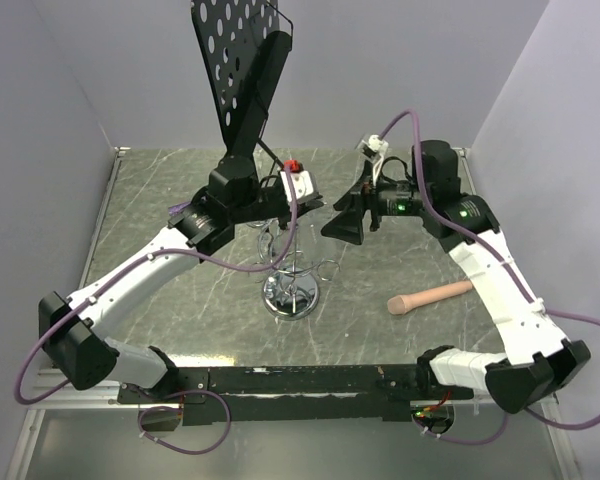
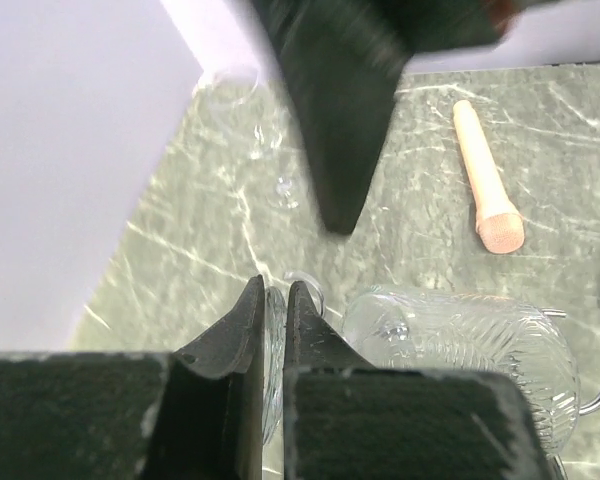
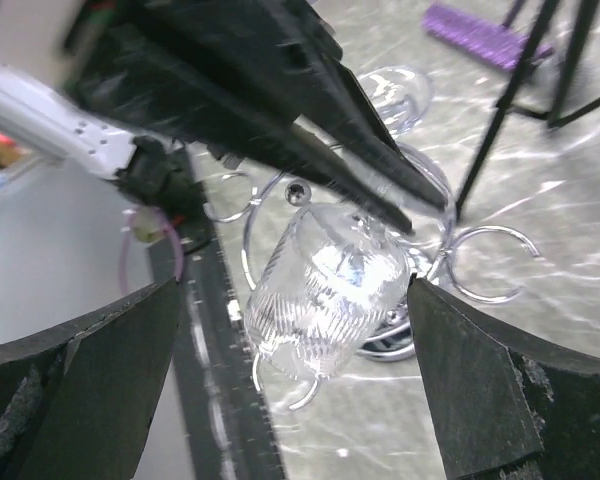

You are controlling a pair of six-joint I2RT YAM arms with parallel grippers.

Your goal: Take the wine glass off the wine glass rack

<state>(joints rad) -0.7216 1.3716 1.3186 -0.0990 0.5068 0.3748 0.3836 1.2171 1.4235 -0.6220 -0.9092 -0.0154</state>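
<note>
The left gripper (image 2: pixel 270 292) is seen pressed together, its 2 black fingers (image 2: pixel 242 335) parted only by a thin clear edge of glass pinched between them. That edge appears to be the foot of the wine glass (image 3: pixel 320 290), viewed edge-on. In the right wrist view the same 2 fingertips are seen meeting at the top of the glass, above the ribbed bowl. The glass is held bowl-down and tilted, among the looped wire arms of the wine glass rack (image 1: pixel 290 297) and above its round shiny base. Whether the foot is resting in a wire loop cannot be told, since that part is hidden by the fingers.

The right gripper (image 1: pixel 346 226) is spread wide, and nothing is held by it. Its 2 dark pads (image 3: pixel 95 375) are seen at either side of the right wrist view, with the ribbed bowl between them and apart from both. In the top view it is placed just to the right of the rack and pointed towards it, while the left gripper is reached in over the rack from the left.

The rack is stood near the middle of the grey-green marbled table (image 1: pixel 160 200). A peach-coloured microphone (image 1: pixel 430 297) is laid on the table to the rack's right, well apart from it. A black perforated music stand (image 1: pixel 242 60) is seen behind the left arm.
</note>
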